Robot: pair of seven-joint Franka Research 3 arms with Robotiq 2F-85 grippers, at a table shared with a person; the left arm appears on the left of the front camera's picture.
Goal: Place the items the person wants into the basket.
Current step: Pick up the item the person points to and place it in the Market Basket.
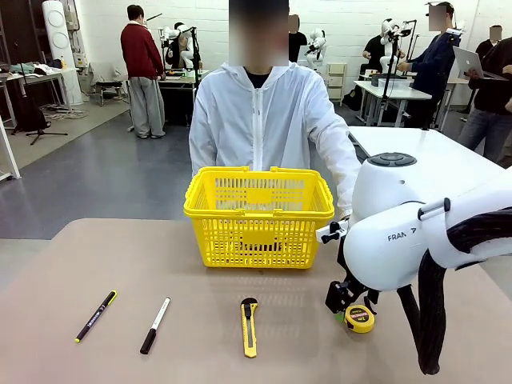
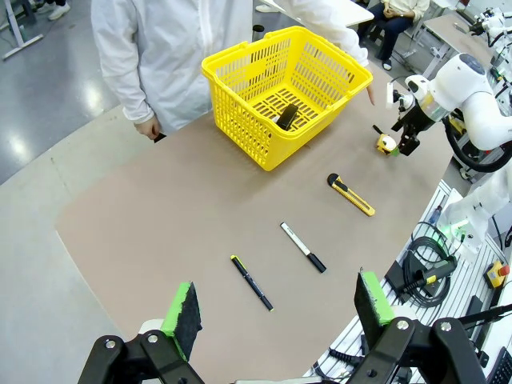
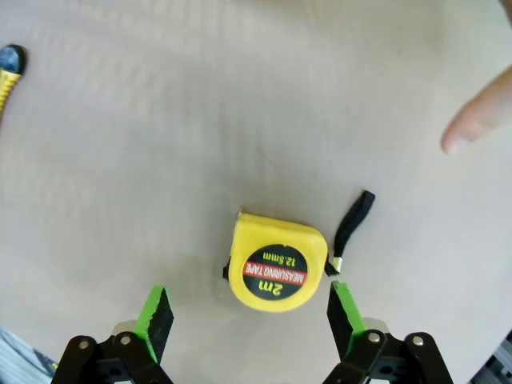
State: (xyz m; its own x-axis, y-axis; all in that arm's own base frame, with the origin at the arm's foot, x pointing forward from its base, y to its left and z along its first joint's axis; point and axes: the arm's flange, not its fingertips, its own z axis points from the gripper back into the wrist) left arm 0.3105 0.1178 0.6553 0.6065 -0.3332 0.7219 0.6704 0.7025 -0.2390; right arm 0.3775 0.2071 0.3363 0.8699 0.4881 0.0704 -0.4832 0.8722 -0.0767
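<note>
The tape measure is lying face-up on the table, reading "2m MEASURING TAPE 12.5mm", its black strap trailing toward the person's fingertip. The right tool is straddling it, spread wide and gripping nothing. The left tool is gaping wide too, holding nothing. The marker is lying between the black pen and the utility knife, its white end pointing toward the basket.
</note>
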